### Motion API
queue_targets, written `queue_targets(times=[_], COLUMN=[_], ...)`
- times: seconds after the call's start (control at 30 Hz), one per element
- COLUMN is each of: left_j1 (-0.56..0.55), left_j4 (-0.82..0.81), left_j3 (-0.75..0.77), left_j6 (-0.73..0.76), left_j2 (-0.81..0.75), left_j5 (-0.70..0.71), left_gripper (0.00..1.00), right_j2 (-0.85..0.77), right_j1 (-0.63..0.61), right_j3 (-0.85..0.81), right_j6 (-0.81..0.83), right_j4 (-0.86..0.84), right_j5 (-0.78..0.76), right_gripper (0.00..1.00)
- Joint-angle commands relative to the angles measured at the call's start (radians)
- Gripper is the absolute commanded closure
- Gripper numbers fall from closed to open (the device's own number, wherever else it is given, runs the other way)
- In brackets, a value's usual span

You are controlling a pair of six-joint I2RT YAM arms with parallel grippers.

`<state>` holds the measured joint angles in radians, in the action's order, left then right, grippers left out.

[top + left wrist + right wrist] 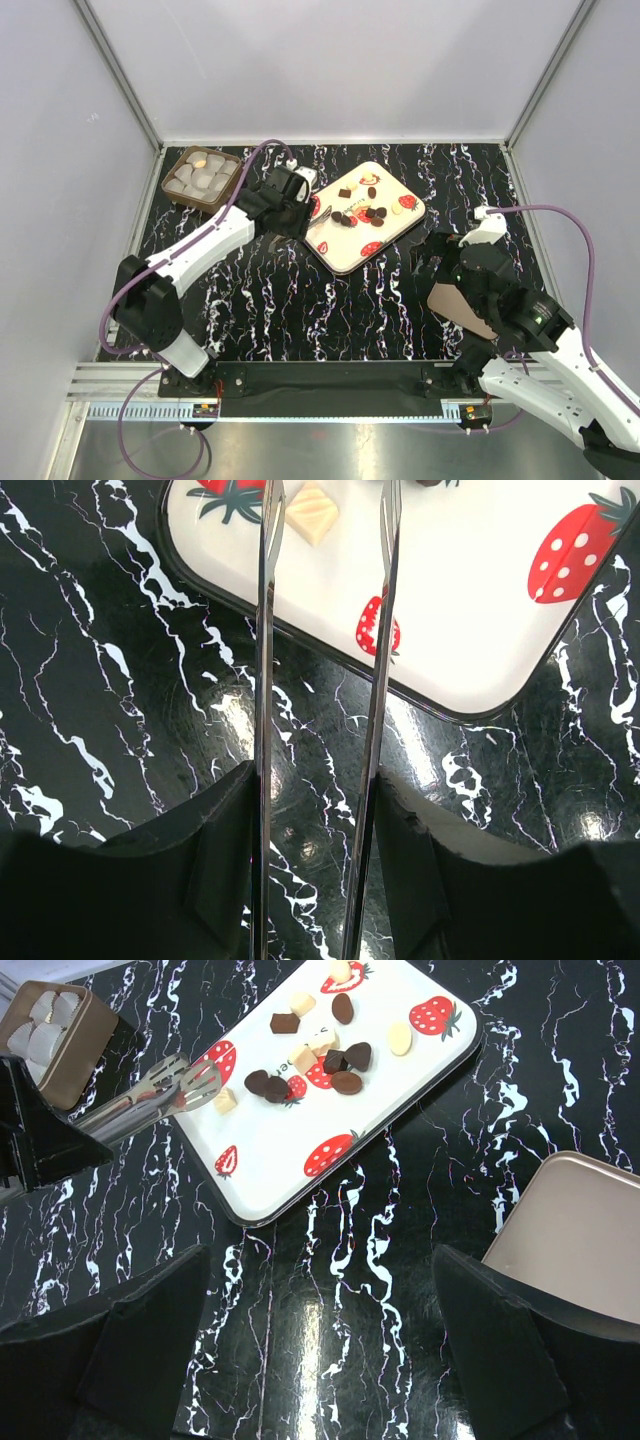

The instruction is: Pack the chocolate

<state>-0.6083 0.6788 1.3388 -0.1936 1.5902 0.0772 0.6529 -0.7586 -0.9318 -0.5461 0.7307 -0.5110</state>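
Brown, tan and cream chocolate (362, 213) lies on the tray (345, 262), so packing looks barely begun; at the tray's left edge the left gripper (315, 810) clamps tongs (160, 1090) by a cream square (312, 513), while right of the tray the right gripper (320, 1340) gapes empty.

The black marbled table (260, 300) bears a strawberry tray (340, 258), brown box (82, 1060) and tan lid (570, 1230).

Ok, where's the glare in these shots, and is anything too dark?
Left wrist view: pale glare on the glossy table around the tongs; the near fingers read almost black. Right wrist view: bright reflection on the table below the tray. Top view: soft, even light.
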Motion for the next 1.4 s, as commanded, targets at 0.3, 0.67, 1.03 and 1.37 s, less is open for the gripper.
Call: queue_targets(times=[0.3, 0.67, 1.03, 1.37], left_j1=[-0.015, -0.016, -0.024, -0.031], left_j4=[-0.105, -0.157, -0.114, -0.096], left_j3=[-0.059, -0.099, -0.073, -0.052], left_j6=[0.000, 0.031, 0.019, 0.008], left_j2=[-0.003, 0.033, 0.089, 0.071], left_j5=[0.058, 0.053, 0.079, 0.065], left_gripper=[0.48, 0.48, 0.50, 0.55], right_j2=[-0.004, -0.007, -0.010, -0.027], right_j1=[-0.001, -0.002, -0.002, -0.002], right_j3=[-0.010, -0.001, 0.010, 0.014], right_j6=[-0.008, -0.006, -0.011, -0.012], right_j4=[-0.016, -0.022, -0.030, -0.020], right_j5=[-0.014, -0.017, -0.017, -0.023], right_gripper=[0.00, 0.01, 0.01, 0.00])
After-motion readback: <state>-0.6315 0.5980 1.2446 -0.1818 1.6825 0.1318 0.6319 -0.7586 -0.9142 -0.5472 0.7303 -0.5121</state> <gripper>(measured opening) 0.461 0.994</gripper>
